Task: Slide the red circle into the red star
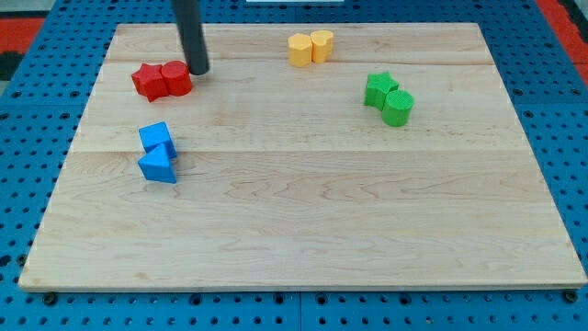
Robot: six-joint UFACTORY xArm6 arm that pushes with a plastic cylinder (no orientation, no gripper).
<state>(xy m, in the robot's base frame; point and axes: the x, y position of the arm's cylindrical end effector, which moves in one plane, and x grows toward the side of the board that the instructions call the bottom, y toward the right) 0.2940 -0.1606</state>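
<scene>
The red star (pixel 147 82) lies near the view's top left of the wooden board (pixel 303 230). The red circle (pixel 176 78) sits right against the star's right side, touching it. My tip (pixel 199 69) is at the red circle's upper right edge, close to or touching it. The dark rod rises from there out of the view's top.
A blue cube (pixel 155 137) and a blue triangle (pixel 159 165) touch at the left. A yellow hexagon (pixel 300 50) and a yellow heart (pixel 322 44) touch at the top middle. A green star (pixel 378 89) and a green cylinder (pixel 399 108) touch at the right.
</scene>
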